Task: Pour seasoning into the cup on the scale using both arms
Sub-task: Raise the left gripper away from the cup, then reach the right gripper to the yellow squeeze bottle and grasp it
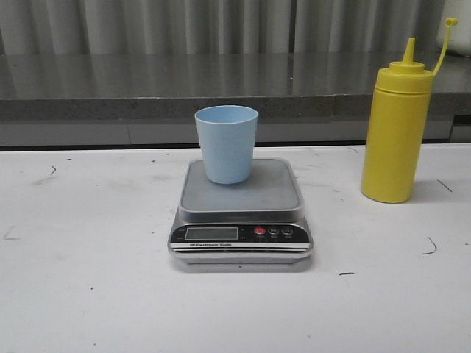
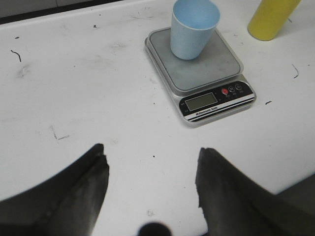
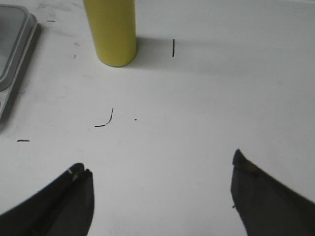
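Note:
The pale blue cup (image 1: pixel 227 143) stands upright on the silver scale (image 1: pixel 241 193) at the table's middle; both also show in the left wrist view, cup (image 2: pixel 194 27) on scale (image 2: pixel 206 73). The yellow seasoning bottle (image 1: pixel 396 132) stands upright to the right of the scale, its small cap hanging off on its tether. My left gripper (image 2: pixel 151 150) is open over bare table, well short of the scale. My right gripper (image 3: pixel 160 164) is open too, with the bottle's lower part (image 3: pixel 111 30) some way ahead of it. Neither arm appears in the front view.
A white table (image 1: pixel 88 243) with small dark pen marks carries everything. A grey ledge (image 1: pixel 147 88) and a corrugated wall run along the back. A corner of the scale (image 3: pixel 12 49) edges the right wrist view.

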Motion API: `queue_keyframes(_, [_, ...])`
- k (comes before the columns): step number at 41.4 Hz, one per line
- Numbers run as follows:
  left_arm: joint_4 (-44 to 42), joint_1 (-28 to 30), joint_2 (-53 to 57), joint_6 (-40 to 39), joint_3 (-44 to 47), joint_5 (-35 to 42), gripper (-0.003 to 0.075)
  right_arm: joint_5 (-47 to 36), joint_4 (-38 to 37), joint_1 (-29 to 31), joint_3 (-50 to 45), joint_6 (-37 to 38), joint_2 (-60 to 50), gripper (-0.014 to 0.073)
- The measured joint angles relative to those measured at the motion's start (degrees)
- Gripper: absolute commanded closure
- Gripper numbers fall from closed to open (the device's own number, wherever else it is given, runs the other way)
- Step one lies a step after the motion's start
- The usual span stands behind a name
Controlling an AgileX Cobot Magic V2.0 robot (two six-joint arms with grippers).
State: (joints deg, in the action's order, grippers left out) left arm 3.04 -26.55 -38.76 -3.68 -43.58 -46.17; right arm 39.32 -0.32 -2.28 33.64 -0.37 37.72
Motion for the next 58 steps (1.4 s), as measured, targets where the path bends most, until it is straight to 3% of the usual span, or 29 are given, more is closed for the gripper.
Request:
queue_keyframes(7, [0.50, 0.00, 4.47, 0.00, 1.86, 0.00, 0.0323, 2.20, 4.72, 0.00, 3.71, -6.89, 0.00, -0.0055])
queue_keyframes(16, [1.06, 0.00, 4.95, 0.00, 1.96, 0.00, 0.0323, 6.09, 9.06, -0.27, 9.33, -11.06, 4.34, -0.0057])
queue_keyframes(25, [1.06, 0.00, 4.95, 0.00, 2.08, 0.00, 0.0323, 11.90, 9.30, -4.87, 16.26, -11.36, 16.02, -0.0050])
queue_keyframes(31, [1.06, 0.00, 4.95, 0.00, 2.08, 0.00, 0.0323, 10.94, 7.85, -7.18, 17.43, -6.98, 23.28, -0.0050])
queue_keyframes(36, [1.11, 0.00, 4.95, 0.00, 2.08, 0.00, 0.0323, 2.02, 6.44, -7.52, 14.72, -3.58, 26.09, -0.0050])
queue_keyframes(50, [1.19, 0.00, 4.95, 0.00, 2.08, 0.00, 0.0323, -39.32, 7.04, -7.56, -3.26, -2.05, 30.09, -0.0050])
queue_keyframes(58, [1.19, 0.00, 4.95, 0.00, 2.08, 0.00, 0.0323, -57.55, 7.37, -7.56, -5.83, -1.96, 38.31, -0.0050])
